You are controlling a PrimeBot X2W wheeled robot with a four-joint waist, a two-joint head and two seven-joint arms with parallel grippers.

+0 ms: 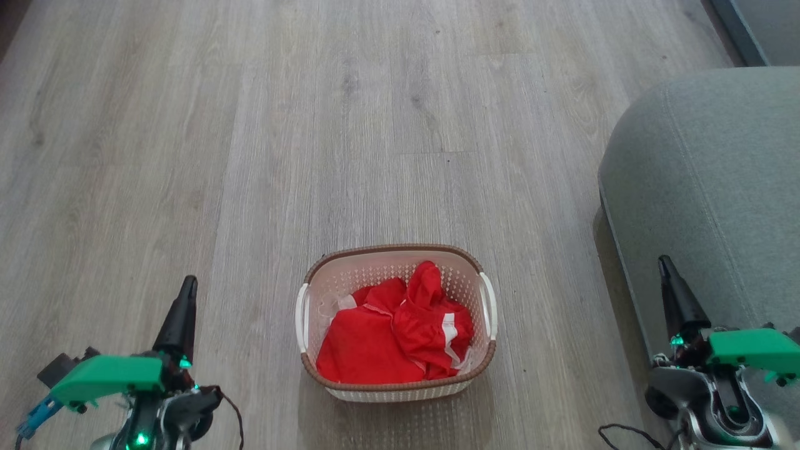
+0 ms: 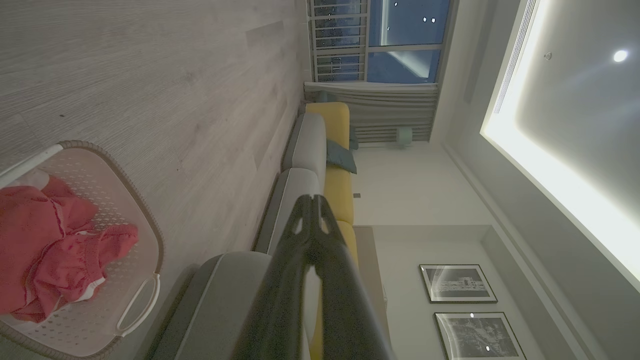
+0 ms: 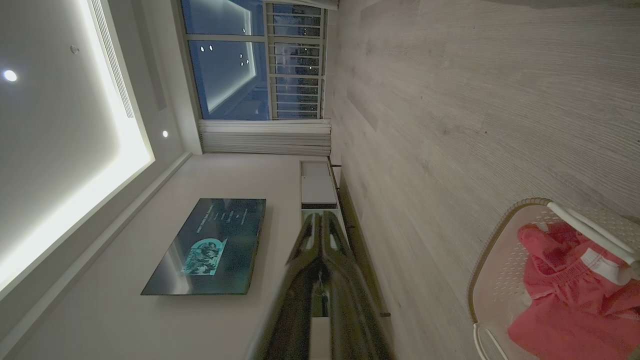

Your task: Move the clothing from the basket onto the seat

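Nearest the robot, the left hand (image 1: 186,294) hangs over the floor (image 1: 375,94), well to the left of the basket (image 1: 387,250). Its two dark fingers are pressed together and hold nothing. The right hand (image 1: 666,272) is well to the right of the basket, in front of the seat (image 1: 706,187). Its fingers are also pressed together and empty, as the right wrist view shows (image 3: 320,220). The basket stands on the floor between the two hands, apart from both. The red clothing (image 1: 387,337) lies bunched inside it, filling the near half and showing white trim on the right. The grey seat lies to the right of the basket and stretches further back. Bare wood-look floor runs on beyond the basket.
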